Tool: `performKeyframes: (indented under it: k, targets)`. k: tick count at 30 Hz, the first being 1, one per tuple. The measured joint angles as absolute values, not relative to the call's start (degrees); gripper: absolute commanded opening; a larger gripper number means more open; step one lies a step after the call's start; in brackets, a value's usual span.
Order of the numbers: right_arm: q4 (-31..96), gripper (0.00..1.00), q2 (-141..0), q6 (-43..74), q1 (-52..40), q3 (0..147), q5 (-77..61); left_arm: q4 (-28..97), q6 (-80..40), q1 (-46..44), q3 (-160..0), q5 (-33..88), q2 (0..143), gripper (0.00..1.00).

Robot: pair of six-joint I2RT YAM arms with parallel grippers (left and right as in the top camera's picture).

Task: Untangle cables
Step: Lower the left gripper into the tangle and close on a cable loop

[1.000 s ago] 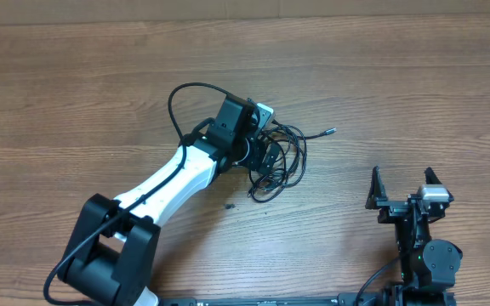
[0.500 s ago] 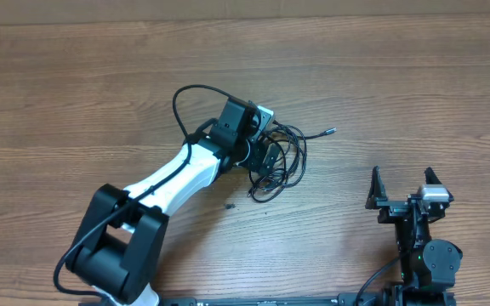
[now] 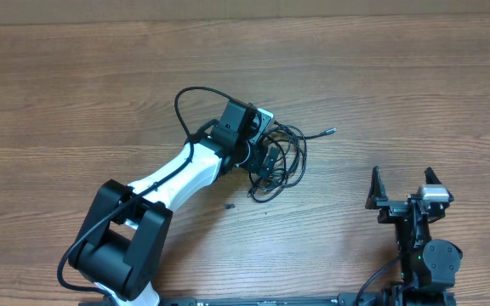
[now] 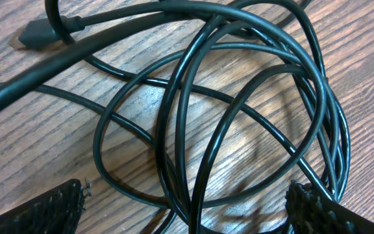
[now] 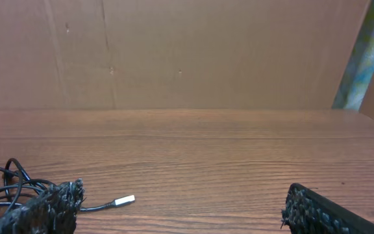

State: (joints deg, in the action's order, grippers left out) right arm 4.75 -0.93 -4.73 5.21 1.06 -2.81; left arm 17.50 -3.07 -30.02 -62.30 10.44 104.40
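Observation:
A tangle of thin black cables (image 3: 281, 163) lies near the middle of the wooden table, one strand ending in a small silver plug (image 3: 331, 132). In the left wrist view the loops (image 4: 239, 110) cross and overlap just below the camera, with a grey plug end (image 4: 34, 34) at top left. My left gripper (image 3: 262, 160) hangs open right over the tangle, fingertips either side of the loops (image 4: 186, 203). My right gripper (image 3: 401, 185) is open and empty at the front right, far from the cables. Its view shows the silver plug (image 5: 124, 201) and some loops (image 5: 5, 185) at far left.
The left arm's own thicker black wire (image 3: 196, 95) arches over the table behind the wrist. A cardboard wall (image 5: 174, 52) stands along the table's far edge. A small dark speck (image 3: 227, 205) lies on the wood by the tangle.
The left arm's base and elbow have shifted slightly right. The left gripper stays over the tangle. The cables and right arm have not moved.

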Motion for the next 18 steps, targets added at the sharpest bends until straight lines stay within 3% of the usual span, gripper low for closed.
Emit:
performKeyframes:
  k: [18]
  targets:
    - [4.73, 1.0, -0.93, -4.73, 5.21, 1.06, -2.76, 16.73, -3.07, -30.04, -62.3, 7.88, 105.14, 1.0]
